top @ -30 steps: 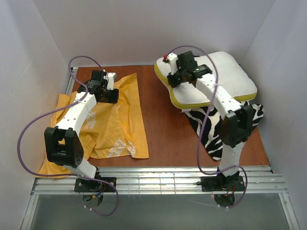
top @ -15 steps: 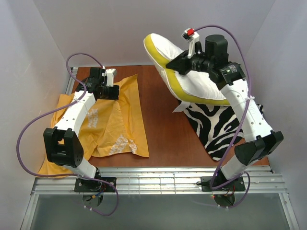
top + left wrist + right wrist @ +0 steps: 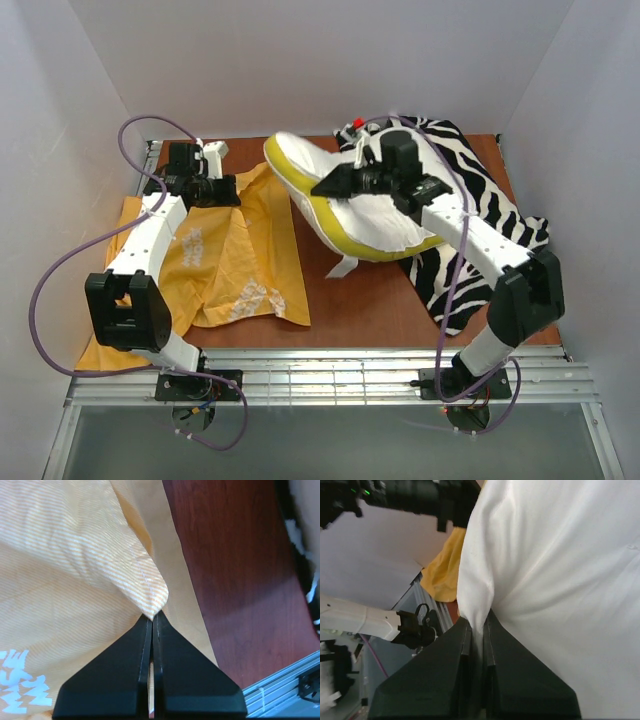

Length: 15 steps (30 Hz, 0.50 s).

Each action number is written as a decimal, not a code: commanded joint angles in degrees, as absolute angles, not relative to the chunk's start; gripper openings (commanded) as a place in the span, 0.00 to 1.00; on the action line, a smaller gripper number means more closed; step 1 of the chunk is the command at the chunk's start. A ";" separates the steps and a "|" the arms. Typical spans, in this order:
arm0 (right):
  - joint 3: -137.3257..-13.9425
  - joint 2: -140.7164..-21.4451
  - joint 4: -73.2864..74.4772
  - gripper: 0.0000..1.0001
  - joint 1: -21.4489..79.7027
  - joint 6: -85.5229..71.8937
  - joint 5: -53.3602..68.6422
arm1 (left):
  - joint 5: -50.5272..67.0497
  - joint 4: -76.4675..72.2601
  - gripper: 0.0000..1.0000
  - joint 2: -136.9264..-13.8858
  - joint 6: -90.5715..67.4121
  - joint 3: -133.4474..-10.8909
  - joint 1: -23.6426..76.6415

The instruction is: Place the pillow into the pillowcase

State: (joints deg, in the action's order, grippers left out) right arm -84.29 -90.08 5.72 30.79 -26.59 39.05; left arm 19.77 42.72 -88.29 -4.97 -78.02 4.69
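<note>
— So, from above?
— The pillow [image 3: 375, 215] is tilted, one end raised over the counter [image 3: 350, 290], overlapping a zebra cloth [image 3: 485, 195]. The pillowcase [image 3: 240, 260] lies spread at the left.
— Left wrist?
— The left fingers [image 3: 135, 650] are pressed together on a pillowcase fold.
— Right wrist?
— The right fingers [image 3: 455, 650] pinch the pillow's white cover.

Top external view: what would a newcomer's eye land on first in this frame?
The big white pillow with its yellow-green edge stands out, tilted up in the middle of the scene with the right gripper shut on its fabric. Next come the orange-yellow pillowcase spread at the left, a fold of it pinched by the left gripper, and the zebra-striped cloth at the far right.
</note>
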 commanded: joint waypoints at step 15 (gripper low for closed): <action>-73.03 -102.47 -7.83 0.01 44.81 -28.21 49.48 | 29.62 40.25 0.00 -85.70 -3.96 -78.14 0.09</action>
State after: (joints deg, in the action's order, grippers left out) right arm -71.31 -102.59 -4.84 42.50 -29.54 45.23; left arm 26.89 40.16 -87.83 -5.54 -77.60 0.01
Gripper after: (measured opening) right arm 0.036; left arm 0.005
